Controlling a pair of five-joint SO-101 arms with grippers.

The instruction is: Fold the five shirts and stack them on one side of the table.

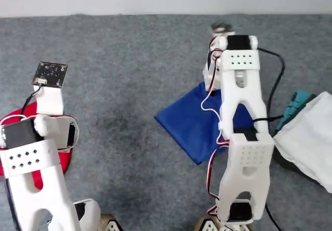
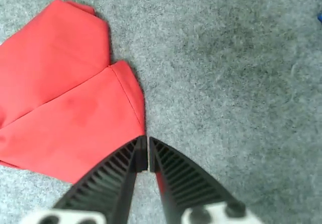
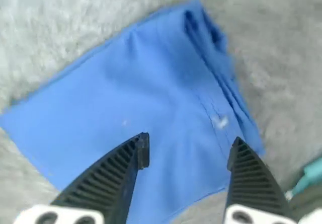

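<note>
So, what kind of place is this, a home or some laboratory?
Probably a robotics lab or workshop bench. Two white arms stand at a table covered in grey carpet-like fabric, with a blue shirt, a red shirt and a white shirt laid out.

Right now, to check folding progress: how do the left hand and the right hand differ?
The left hand is shut, the right hand open. The left hand sits at the edge of the red shirt, the right hand over the middle of the blue shirt. Both have black ribbed fingers.
</note>
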